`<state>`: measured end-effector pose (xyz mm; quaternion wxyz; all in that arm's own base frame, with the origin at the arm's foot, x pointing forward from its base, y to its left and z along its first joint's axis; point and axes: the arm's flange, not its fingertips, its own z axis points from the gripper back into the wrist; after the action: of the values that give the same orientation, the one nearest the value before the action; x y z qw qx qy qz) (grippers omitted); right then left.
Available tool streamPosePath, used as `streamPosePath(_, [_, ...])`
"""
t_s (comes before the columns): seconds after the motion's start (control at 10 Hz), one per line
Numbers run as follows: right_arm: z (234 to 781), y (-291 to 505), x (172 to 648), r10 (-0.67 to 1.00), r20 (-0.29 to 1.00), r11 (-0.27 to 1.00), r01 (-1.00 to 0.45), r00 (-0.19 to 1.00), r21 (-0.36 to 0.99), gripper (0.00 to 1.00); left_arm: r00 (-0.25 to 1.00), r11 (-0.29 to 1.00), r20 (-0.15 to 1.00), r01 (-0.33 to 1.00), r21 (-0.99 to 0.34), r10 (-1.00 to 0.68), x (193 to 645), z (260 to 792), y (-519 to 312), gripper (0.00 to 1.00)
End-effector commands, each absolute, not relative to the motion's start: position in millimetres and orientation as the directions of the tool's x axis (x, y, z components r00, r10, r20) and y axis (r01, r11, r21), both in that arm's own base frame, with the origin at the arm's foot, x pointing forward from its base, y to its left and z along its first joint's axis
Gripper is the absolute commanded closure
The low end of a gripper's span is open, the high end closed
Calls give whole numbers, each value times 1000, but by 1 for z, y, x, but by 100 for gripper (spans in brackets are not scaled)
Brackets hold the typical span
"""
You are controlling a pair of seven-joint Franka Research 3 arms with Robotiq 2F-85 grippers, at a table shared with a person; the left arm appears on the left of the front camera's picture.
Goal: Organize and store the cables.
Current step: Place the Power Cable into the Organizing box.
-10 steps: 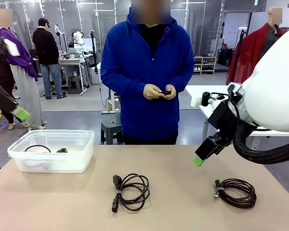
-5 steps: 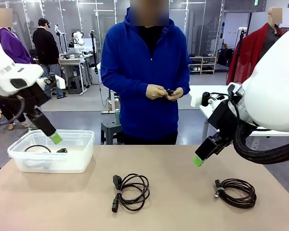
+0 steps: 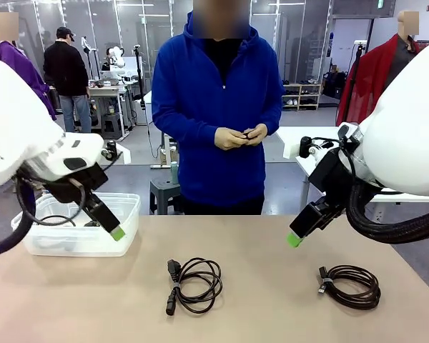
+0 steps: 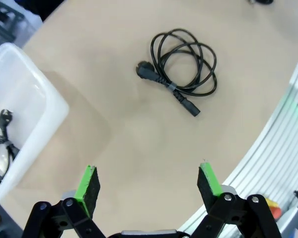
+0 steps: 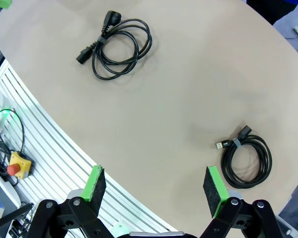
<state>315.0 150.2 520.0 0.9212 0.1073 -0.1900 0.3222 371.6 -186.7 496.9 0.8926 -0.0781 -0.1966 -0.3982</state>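
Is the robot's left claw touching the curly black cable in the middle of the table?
Apart. The left wrist view shows bare table between the open left gripper and the middle cable.

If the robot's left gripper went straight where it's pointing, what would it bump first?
Probably bare table, between the clear bin and the coiled cable. The left gripper, jaws open, points at neither, though depth is hard to judge.

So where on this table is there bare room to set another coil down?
Bare tabletop lies between the middle cable and the right cable, and on the near side of the clear bin. The bin itself is tighter: a coil already lies inside.
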Motion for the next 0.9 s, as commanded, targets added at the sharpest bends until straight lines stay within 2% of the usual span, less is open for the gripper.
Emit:
streamPosePath(0.0, [519,150,317,549,420,773,-630,723,76,0,662,721,397,693,-1,-636,373,470,-200,0])
streamPosePath(0.4, [519,150,317,549,420,773,-630,723,76,0,754,785,367,613,-96,-544,376,442,-232,0])
streamPosePath(0.6, [519,150,317,549,420,773,-630,723,76,0,746,756,336,641,-130,-574,375,437,-236,0])
streamPosePath(0.7, [519,150,317,549,420,773,-630,723,76,0,722,745,326,662,-73,-610,370,451,-230,0])
streamPosePath(0.8, [519,150,317,549,420,773,-630,723,76,0,747,766,326,636,-96,-579,372,434,-231,0])
